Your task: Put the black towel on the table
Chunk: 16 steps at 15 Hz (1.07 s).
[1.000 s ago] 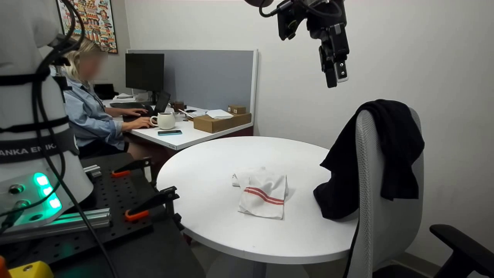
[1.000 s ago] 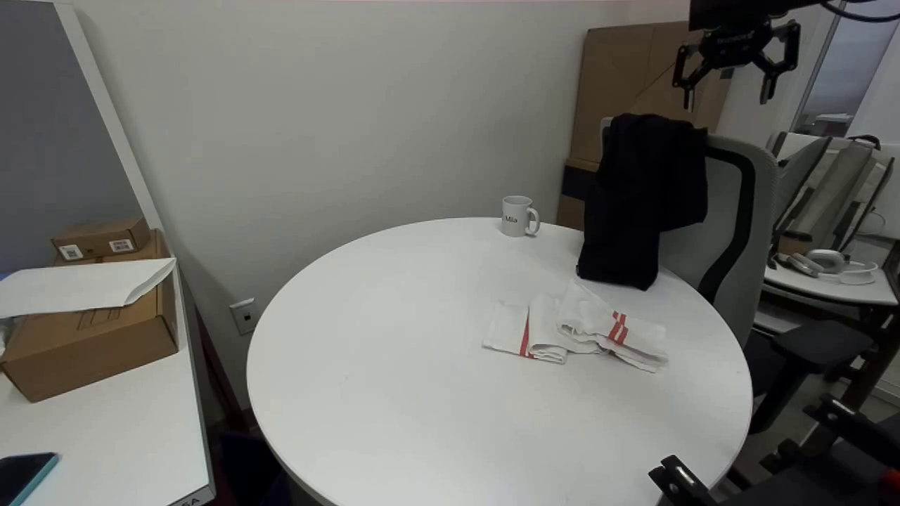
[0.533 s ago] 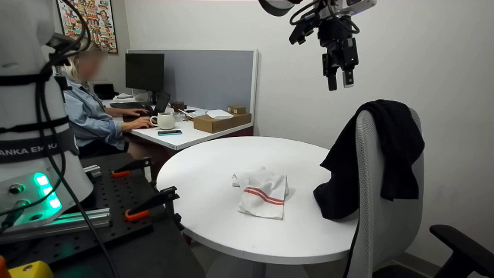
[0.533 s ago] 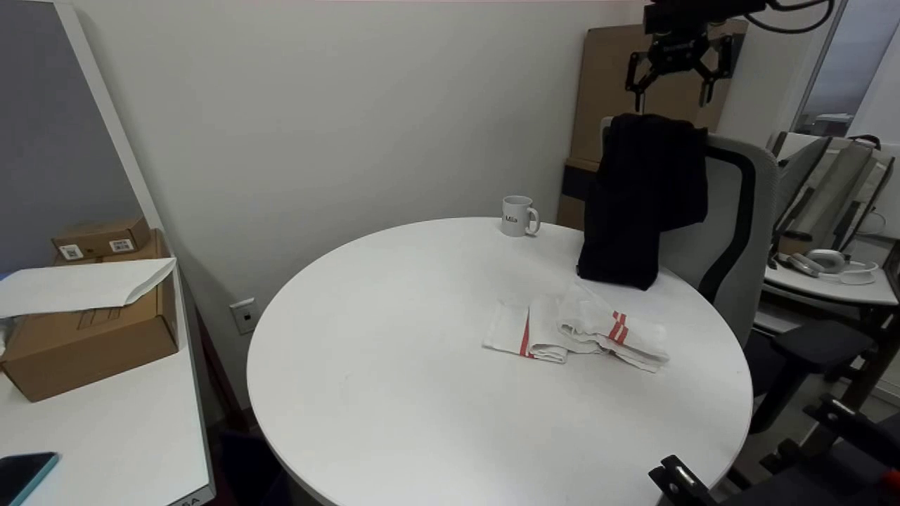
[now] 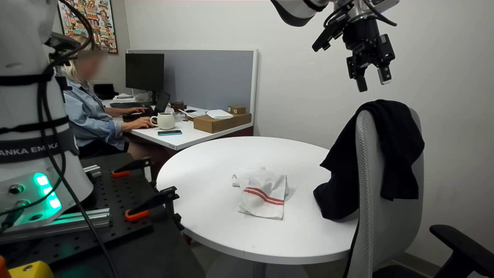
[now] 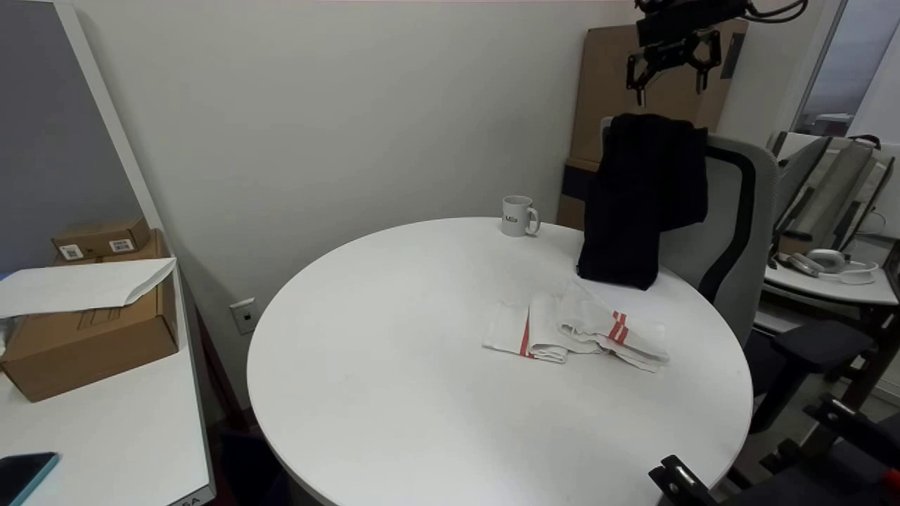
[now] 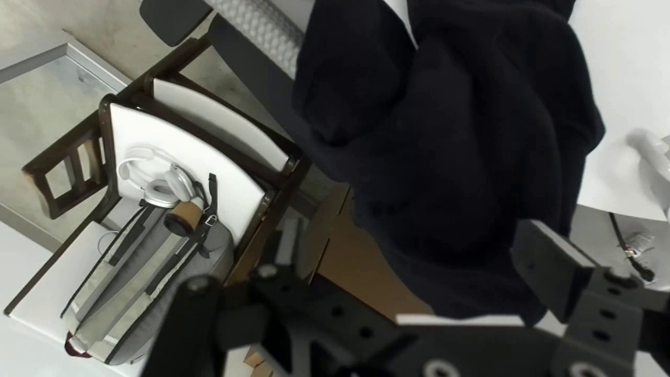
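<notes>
Next, lower the gripper [image 6: 671,98], spread and empty above the chair [image 5: 397,222], onto the black towel [image 6: 636,200], judged nearly directly beneath, draped over the chair's back with its long axis running downward.

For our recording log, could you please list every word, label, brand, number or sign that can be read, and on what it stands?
"ANKA EM KA": dark band on the robot arm; start cut off, one letter hidden.
"SA", apparently: desk edge, cut off by the frame.
Too blurred: print on the mug on the round table.
Too small: labels on the small box; anything on the poster.
</notes>
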Tool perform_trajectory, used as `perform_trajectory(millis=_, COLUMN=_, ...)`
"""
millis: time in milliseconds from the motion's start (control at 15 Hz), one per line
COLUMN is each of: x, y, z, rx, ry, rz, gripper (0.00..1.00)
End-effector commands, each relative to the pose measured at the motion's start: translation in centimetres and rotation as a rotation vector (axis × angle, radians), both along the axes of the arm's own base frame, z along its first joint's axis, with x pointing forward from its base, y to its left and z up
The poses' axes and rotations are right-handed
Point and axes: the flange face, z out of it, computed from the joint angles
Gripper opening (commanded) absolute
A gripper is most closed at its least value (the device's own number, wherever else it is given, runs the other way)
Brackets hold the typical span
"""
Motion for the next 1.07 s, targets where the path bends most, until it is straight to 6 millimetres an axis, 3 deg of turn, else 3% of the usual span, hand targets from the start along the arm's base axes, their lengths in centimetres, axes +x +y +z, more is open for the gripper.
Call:
perform_trajectory(millis=0, x=0.6, y=-2.4, z=-1.6, rx=-0.031, ry=-0.019, rz=-0.026, gripper=1.0)
perform_trajectory(millis=200, x=0.2, y=-3.6, z=-3.7, rx=-0.024, ry=-0.021, rz=-0.042, gripper=1.0)
perform_trajectory(millis=267, x=0.2, y=-3.7, z=-4.2, rx=-0.02, ry=-0.022, rz=-0.045, gripper=0.97)
perform_trajectory(millis=333, x=0.2, y=-3.7, z=-4.5, rx=-0.013, ry=-0.024, rz=-0.046, gripper=0.87)
perform_trajectory(millis=467, x=0.2, y=-3.5, z=-4.9, rx=0.0, ry=-0.03, rz=-0.048, gripper=0.82)
perform_trajectory(millis=533, x=0.2, y=-3.5, z=-5.1, rx=0.005, ry=-0.035, rz=-0.051, gripper=0.62)
perform_trajectory(millis=667, x=0.2, y=-3.4, z=-5.2, rx=0.016, ry=-0.041, rz=-0.054, gripper=0.56)
perform_trajectory(millis=1000, x=0.1, y=-2.6, z=-4.6, rx=0.027, ry=-0.064, rz=-0.049, gripper=0.16)
